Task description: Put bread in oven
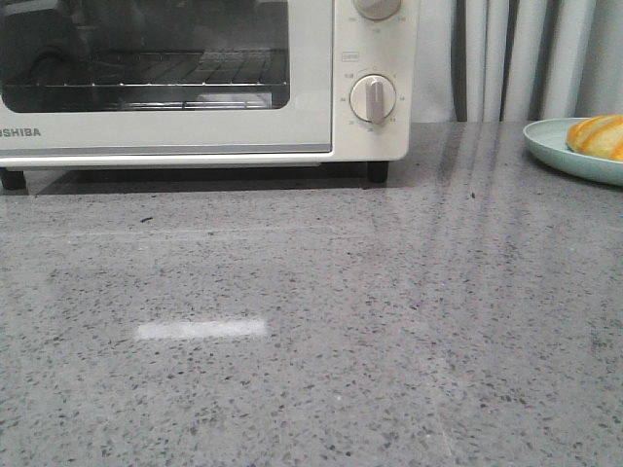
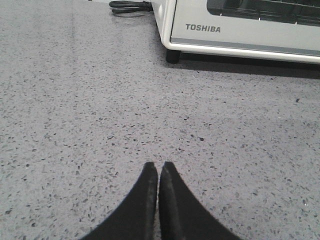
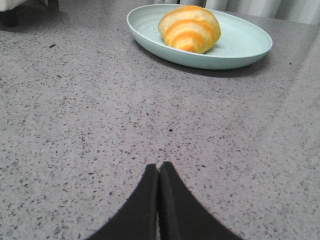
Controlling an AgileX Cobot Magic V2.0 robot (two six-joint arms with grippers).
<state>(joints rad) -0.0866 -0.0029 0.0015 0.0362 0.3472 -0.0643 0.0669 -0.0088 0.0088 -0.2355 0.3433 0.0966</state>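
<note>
The bread (image 1: 597,134) is a glossy golden-orange roll with cream stripes. It lies on a pale green plate (image 1: 557,144) at the far right, and shows in the right wrist view (image 3: 189,28) too. The cream-white Toshiba oven (image 1: 321,117) stands at the back left with its glass door closed; its corner shows in the left wrist view (image 2: 240,35). My left gripper (image 2: 158,165) is shut and empty over the counter, short of the oven. My right gripper (image 3: 159,165) is shut and empty, short of the plate (image 3: 245,47). Neither arm shows in the front view.
The counter is grey speckled stone. A black power cable (image 2: 129,6) lies beside the oven's left side. Two round dial knobs (image 1: 373,98) sit on the oven's right panel. Pale curtains (image 1: 526,58) hang behind the plate.
</note>
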